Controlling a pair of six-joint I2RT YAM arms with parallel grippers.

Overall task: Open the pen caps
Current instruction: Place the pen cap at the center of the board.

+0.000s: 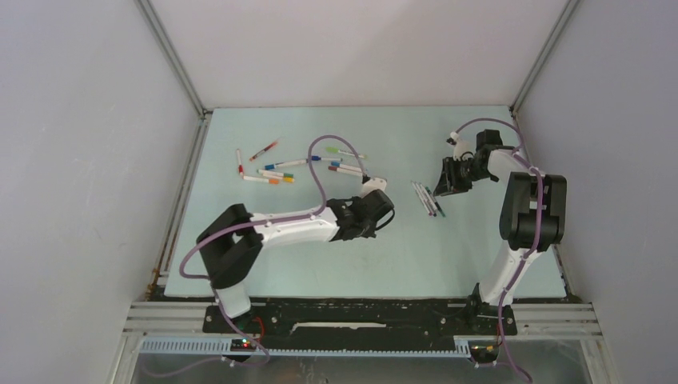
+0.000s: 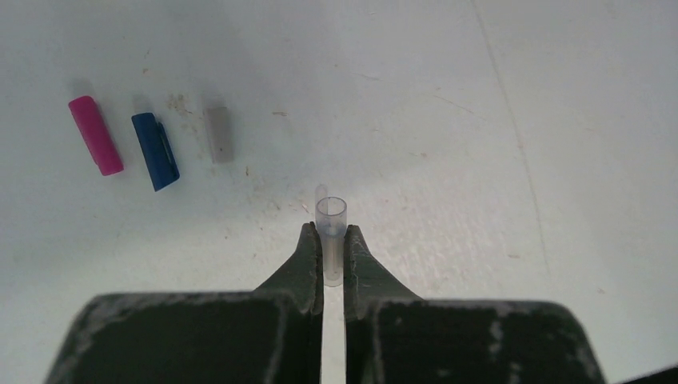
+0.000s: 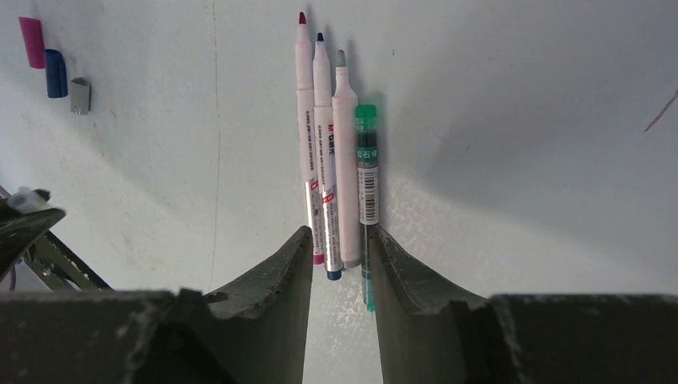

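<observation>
Currently left pincer (image 2: 331, 234) clamps a clear tubular plastic cap (image 2: 332, 210) by one end, so it could pivot loose; right pincer (image 3: 336, 238) parted.

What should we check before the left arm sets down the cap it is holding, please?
1. Left gripper shut on the clear cap: ok.
2. Bare table beside the grey cap for the drop: ok.
3. Pink cap and blue cap clear of the gripper: ok.
4. Right gripper open, holding nothing: ok.
5. Four pens lying side by side: ok.
6. Far pens capped or not: cannot tell.
</observation>
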